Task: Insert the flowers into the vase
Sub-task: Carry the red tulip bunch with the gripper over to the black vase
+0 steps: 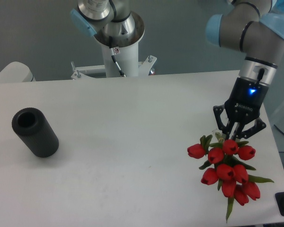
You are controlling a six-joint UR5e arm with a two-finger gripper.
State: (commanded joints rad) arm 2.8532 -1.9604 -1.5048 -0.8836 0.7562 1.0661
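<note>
- From my screen, the task is at its opening stage: the tulip bunch point(227, 170) is outside the vase point(34, 132), so the carry, the alignment and the insertion are all left to do.
- The gripper point(231, 136) sits at the upper end of the bunch, fingers pointing down at the table point(132, 142). The fingertips look drawn in around something pale at the top of the flowers, possibly the stem ends, but I cannot tell whether they are truly clamped on it or just touching.
- The bunch is at about 4 o'clock, near the right edge. I count roughly 9 red buds, with green leaves poking out among them.
- Its long axis runs from about 12 o'clock, at the fingers, down to about 6 o'clock, leaning slightly toward me. 1 thin green leaf or stem trails out at the 6 o'clock end.
- Whether the bunch rests on the table or hangs from the fingers I cannot judge from this 1 view.
- The black cylindrical vase is well apart, at about 9 o'clock near the left edge. It stands upright, its round mouth facing up.
- My judgement: the stem end must be turned toward that mouth before entry.
</note>
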